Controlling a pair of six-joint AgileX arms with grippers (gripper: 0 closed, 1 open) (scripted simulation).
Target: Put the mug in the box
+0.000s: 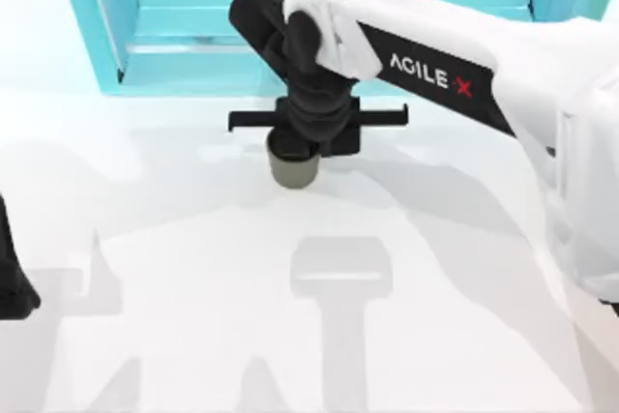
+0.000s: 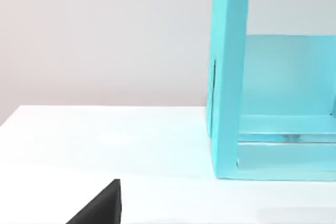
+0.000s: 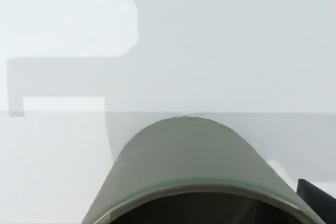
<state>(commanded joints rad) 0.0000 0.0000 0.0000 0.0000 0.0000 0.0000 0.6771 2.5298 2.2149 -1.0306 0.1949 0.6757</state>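
The mug [image 1: 293, 169] is a small olive-grey cup standing in the middle of the white table, just in front of the cyan shelf. My right gripper [image 1: 296, 147] comes down on it from above and is wide open around the mug at its rim. In the right wrist view the mug [image 3: 184, 171] looms very close, rim towards the camera, with one dark fingertip [image 3: 318, 198] right against its wall. The box is out of view. My left arm [image 1: 12, 282] is parked at the table's left edge.
A big cyan shelf unit [image 1: 193, 36] runs along the back of the table, right behind the right arm's wrist; its side wall [image 2: 228, 77] also stands in the left wrist view. Bare white tabletop [image 1: 193, 316] stretches in front of the mug.
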